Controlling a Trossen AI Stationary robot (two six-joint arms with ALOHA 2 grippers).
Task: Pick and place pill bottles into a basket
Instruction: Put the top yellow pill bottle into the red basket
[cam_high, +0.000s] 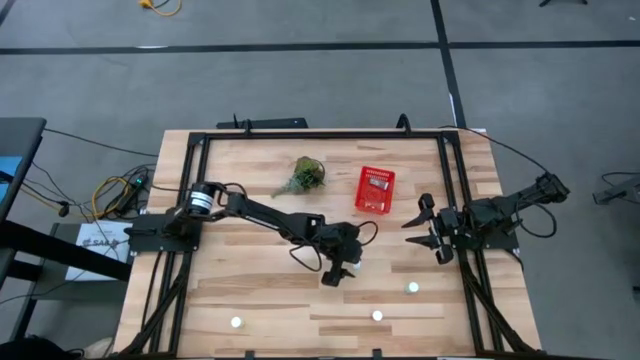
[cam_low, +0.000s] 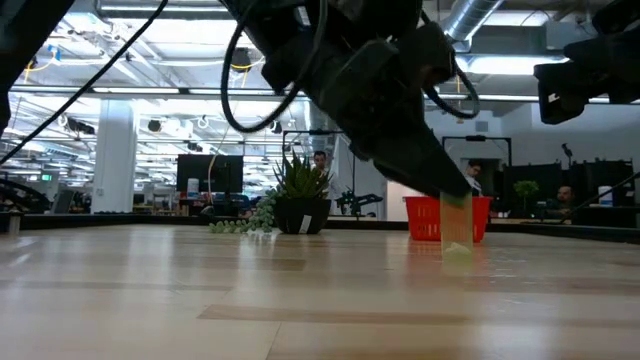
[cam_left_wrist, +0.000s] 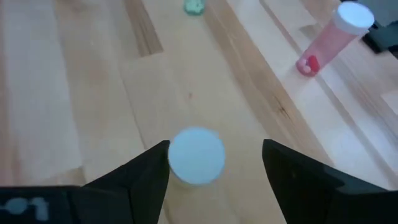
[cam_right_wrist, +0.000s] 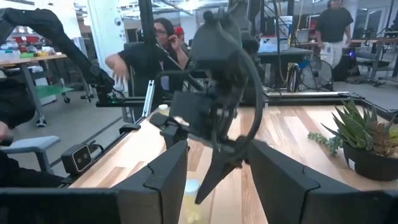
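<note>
Right now the wooden table (cam_high: 250, 300) carries the left arm stretched toward its middle, and the left gripper (cam_left_wrist: 214, 168) is down low with its fingers spread, a white-capped pill bottle (cam_left_wrist: 196, 155) standing between them, not squeezed. Over at the right edge the right gripper (cam_high: 424, 228) waits, fingers parted and empty. The red basket (cam_high: 376, 190) sits toward the far side beside a green plant (cam_high: 305, 175). Other bottles (cam_high: 413, 288) stand near the front edge, well apart.
</note>
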